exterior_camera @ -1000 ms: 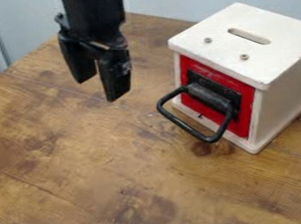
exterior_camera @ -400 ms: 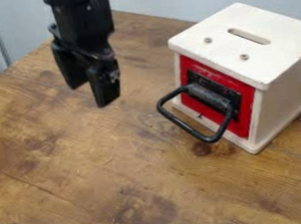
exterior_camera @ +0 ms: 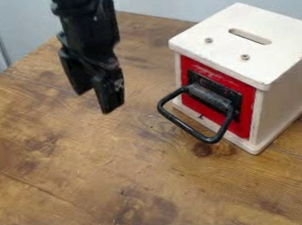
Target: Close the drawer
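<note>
Camera view: gripper [exterior_camera: 94, 90] hanging jaws-apart and empty above the wooden table [exterior_camera: 80, 182], toward its far left. Red drawer [exterior_camera: 214, 96] near the right edge, in the cream casing [exterior_camera: 257, 49], loop handle [exterior_camera: 192, 119] resting on the tabletop.

Worn wooden table [exterior_camera: 67, 193], cream box casing [exterior_camera: 278, 77] on it

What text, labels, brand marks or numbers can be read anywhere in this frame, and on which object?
None can be read.
Cream box casing: only a slot and two holes on top, no lettering.
Red drawer and its black handle: no markings visible.
End effector: plain black, no label.
Wooden table: only grain.
</note>
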You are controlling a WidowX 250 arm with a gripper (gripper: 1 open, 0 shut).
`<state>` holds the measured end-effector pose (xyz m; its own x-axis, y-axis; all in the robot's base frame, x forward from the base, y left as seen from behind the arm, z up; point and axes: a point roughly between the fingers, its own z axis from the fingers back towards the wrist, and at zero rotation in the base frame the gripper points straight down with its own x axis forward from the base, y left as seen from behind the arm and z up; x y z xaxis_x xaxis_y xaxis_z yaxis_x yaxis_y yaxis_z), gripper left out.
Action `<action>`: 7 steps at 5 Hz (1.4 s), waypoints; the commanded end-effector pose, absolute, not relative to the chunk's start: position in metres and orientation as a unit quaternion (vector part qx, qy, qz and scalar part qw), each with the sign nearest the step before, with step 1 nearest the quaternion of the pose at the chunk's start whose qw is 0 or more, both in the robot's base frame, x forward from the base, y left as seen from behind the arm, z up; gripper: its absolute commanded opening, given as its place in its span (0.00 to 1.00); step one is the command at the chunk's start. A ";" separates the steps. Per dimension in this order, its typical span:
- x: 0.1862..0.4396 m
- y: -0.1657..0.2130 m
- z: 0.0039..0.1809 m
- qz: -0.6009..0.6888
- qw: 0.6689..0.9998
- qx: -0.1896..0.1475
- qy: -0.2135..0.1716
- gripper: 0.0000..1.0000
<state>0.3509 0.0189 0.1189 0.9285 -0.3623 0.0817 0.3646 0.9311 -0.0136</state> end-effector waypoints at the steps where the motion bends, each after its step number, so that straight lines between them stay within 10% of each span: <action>1: 0.361 0.031 0.138 -0.184 0.980 0.001 -0.080 1.00; 6: 0.398 -0.014 0.128 -0.221 0.972 -0.004 -0.081 1.00; 7: 0.403 -0.011 0.129 -0.211 0.974 -0.004 -0.083 0.00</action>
